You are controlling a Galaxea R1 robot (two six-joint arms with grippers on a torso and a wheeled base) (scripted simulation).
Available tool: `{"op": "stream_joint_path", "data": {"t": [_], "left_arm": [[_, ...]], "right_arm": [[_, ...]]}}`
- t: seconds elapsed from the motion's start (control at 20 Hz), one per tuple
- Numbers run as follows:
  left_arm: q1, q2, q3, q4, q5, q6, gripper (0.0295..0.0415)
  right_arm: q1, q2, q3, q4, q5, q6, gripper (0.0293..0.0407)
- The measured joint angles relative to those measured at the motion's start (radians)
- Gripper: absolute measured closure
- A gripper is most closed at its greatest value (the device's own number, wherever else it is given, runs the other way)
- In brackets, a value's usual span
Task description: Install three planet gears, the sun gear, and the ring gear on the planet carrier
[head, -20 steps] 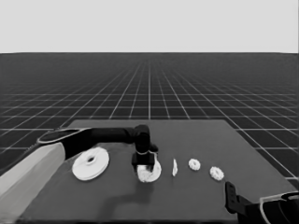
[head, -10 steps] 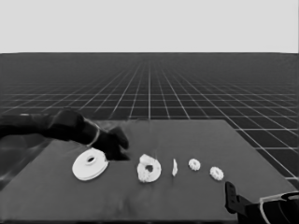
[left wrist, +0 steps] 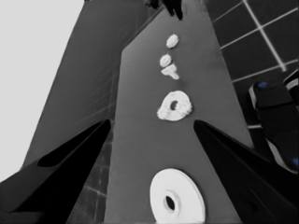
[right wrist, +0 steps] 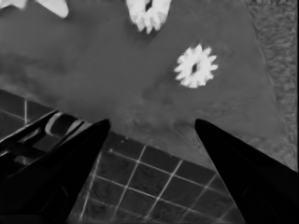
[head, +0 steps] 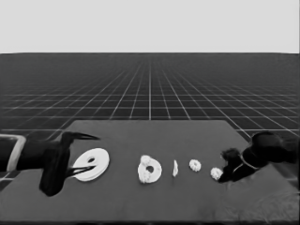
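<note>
The left gripper (head: 77, 154) waits at the counter's (head: 150, 136) left end, fingers spread wide and empty, just beside the larger round part (head: 92, 164). The smaller round part (head: 150, 171) lies mid-counter with gears seated on it (their count cannot be told). Beyond it lie a thin white piece (head: 175, 168), one loose gear (head: 195, 165) and a second gear (head: 216, 173).

The right gripper (head: 226, 174) hangs near that second gear — fingers wide, holding nothing. Risk: an off-centre close could push the gear toward the nearby counter edge, or pinch its teeth so it tilts.
</note>
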Motion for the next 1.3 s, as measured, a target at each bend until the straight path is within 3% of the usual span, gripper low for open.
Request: {"op": "stream_joint_path", "data": {"t": [0.15, 0.4, 0.45, 0.55, 0.9, 1.0, 1.3], "left_arm": [[-0.001, -0.002, 0.001, 0.0, -0.001, 0.004, 0.0326], [-0.001, -0.002, 0.002, 0.0, -0.002, 0.004, 0.0326], [-0.001, -0.002, 0.002, 0.0, -0.002, 0.004, 0.0326], [-0.001, -0.002, 0.002, 0.0, -0.002, 0.004, 0.0326], [-0.001, -0.002, 0.002, 0.0, -0.002, 0.004, 0.0326], [-0.001, -0.002, 0.002, 0.0, -0.002, 0.004, 0.0326], [-0.001, -0.002, 0.002, 0.0, -0.002, 0.004, 0.0326]], "right_arm": [[0.025, 0.158, -0.336, 0.082, -0.102, 0.119, 0.0314], [0.026, 0.209, -0.438, 0.098, -0.127, 0.137, 0.0315], [-0.059, 0.23, -0.478, 0.032, -0.066, 0.13, 0.0315], [-0.147, 0.264, -0.541, -0.022, -0.006, 0.117, 0.0315], [-0.185, 0.286, -0.583, -0.046, 0.026, 0.107, 0.0315], [-0.185, 0.287, -0.583, -0.046, 0.027, 0.107, 0.0386], [-0.185, 0.287, -0.584, -0.046, 0.027, 0.107, 0.0388]]}}
